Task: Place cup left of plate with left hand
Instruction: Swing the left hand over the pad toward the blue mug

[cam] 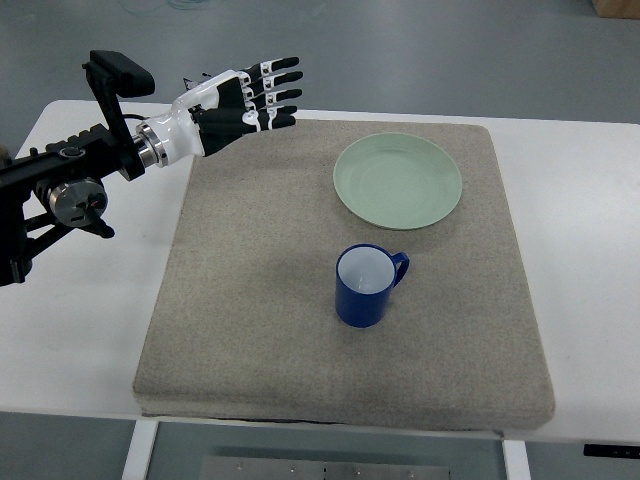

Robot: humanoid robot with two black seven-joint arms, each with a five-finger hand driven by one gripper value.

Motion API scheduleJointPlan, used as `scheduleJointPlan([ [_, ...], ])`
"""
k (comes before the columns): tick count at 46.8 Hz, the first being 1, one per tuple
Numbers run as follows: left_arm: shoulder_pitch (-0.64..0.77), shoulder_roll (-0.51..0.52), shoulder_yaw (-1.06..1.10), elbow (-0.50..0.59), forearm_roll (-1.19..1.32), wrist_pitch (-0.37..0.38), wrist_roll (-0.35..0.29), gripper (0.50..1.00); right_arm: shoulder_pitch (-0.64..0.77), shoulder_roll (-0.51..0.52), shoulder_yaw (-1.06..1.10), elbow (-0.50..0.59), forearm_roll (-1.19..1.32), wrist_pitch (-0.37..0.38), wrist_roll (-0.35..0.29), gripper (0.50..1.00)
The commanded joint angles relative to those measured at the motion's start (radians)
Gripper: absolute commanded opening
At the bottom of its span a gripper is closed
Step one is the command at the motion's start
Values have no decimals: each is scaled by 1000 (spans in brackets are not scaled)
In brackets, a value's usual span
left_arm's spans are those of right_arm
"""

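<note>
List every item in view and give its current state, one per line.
Blue cup: upright, empty, on the mat below the plate, handle toward the upper right, not held.
Green plate: flat on the mat, empty.
Grey mat: lying flat on the white table.
Left hand: fingers extended, holding nothing, above the mat's upper left corner, apart from the cup.
Right hand: not in view.

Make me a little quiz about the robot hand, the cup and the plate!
1. True or false: the left hand is holding the blue cup.
2. Where is the cup? A) on the green plate B) on the grey mat, nearer the camera than the plate C) off the mat
3. Fill in: the cup stands ____, its opening facing up.

Key: 1 false, the fingers are spread and empty; 2 B; 3 upright.
</note>
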Motion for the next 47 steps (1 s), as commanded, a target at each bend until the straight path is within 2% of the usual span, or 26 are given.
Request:
scheduleJointPlan([
  [1,9,21,5,-49,77,-8,0,994,0,0,1,0,0,0,0,934],
  [16,67,35,24,-87,197,-17,-8,994,0,0,1,0,0,0,0,934],
  [23,110,26,21,-95,210,-15,-23,994,0,0,1,0,0,0,0,934],
  [31,157,17,17,-101,236,-25,-70,994,0,0,1,0,0,0,0,934],
  [47,210,-20,17,-109,285,-58,-84,994,0,0,1,0,0,0,0,934],
])
